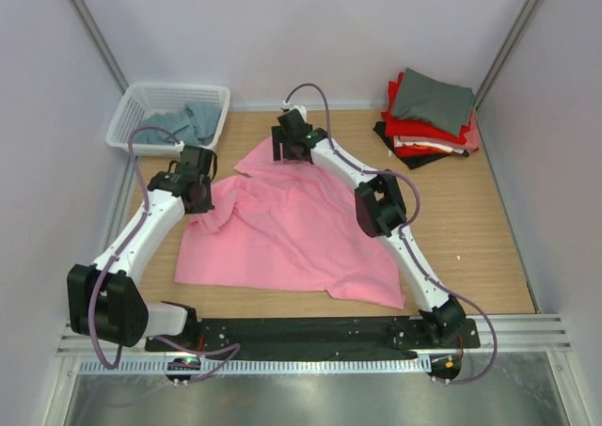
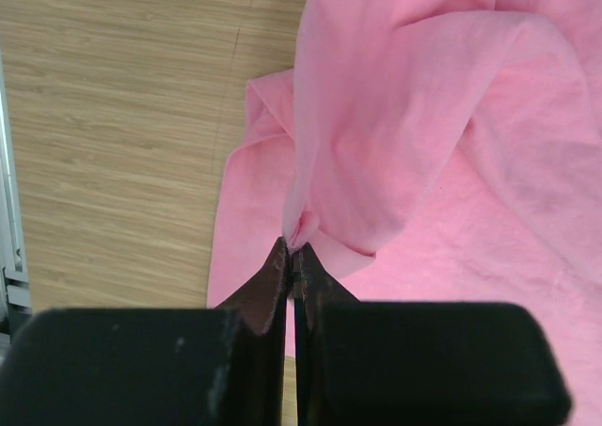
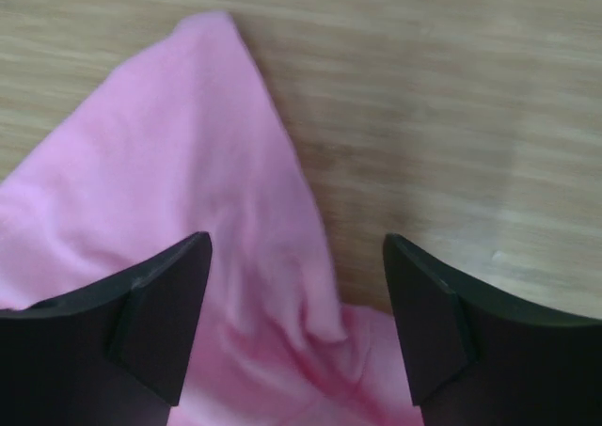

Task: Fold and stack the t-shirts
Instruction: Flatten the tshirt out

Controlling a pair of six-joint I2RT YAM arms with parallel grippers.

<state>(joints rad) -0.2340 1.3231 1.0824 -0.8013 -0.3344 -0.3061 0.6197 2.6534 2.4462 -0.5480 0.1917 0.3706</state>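
Note:
A pink t-shirt lies rumpled and spread over the middle of the wooden table. My left gripper is at its left edge, shut on a pinched fold of the pink cloth, which hangs down from the tips. My right gripper hovers over the shirt's far corner with its jaws open. A bunched fold of the pink shirt lies between the fingers, untouched. At the back right sits a stack of folded t-shirts, grey on top of red and black ones.
A white lattice basket stands at the back left with a grey-blue shirt inside. Bare wood shows to the right of the pink shirt. Walls close in the table's sides and back.

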